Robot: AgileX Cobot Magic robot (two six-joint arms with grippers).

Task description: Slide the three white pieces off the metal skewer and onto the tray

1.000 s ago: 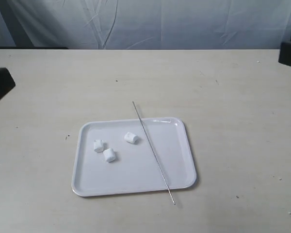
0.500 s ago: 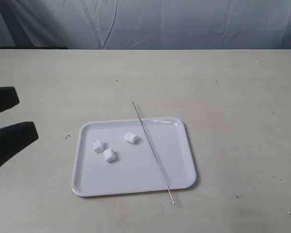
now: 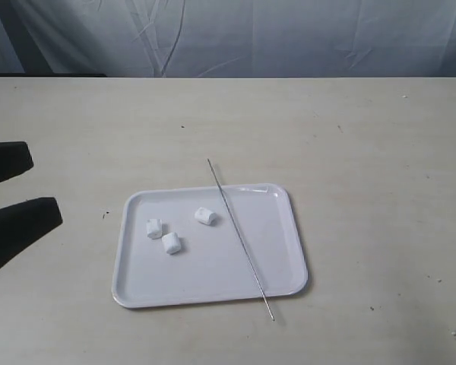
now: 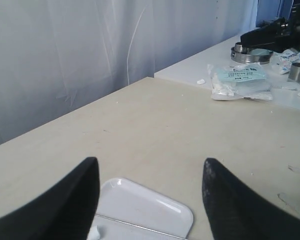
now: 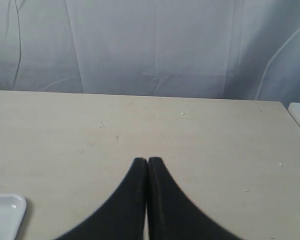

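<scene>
Black left pincer (image 3: 44,185) hovers beside the flat, glossy white rectangular tray (image 3: 213,277), jaws wide apart and empty; right pincer (image 5: 148,161) is pressed together, holding nothing; three small soft white pieces (image 3: 171,243) lie loose on the tray; thin grey metal skewer (image 3: 239,236) rests bare across it; the job looks done.

The tray (image 3: 213,283) is set on the table (image 3: 349,152), ahead of the left gripper (image 3: 44,186) and well apart from it. The three white pieces (image 3: 171,243) are laid in the half of the tray nearer that gripper: two just beside each other, the third a little beyond them. The metal skewer (image 3: 239,236) is laid across the tray beyond the pieces, farther from the gripper, touching none of them. Both its ends are carried past the rim, over the table.
</scene>
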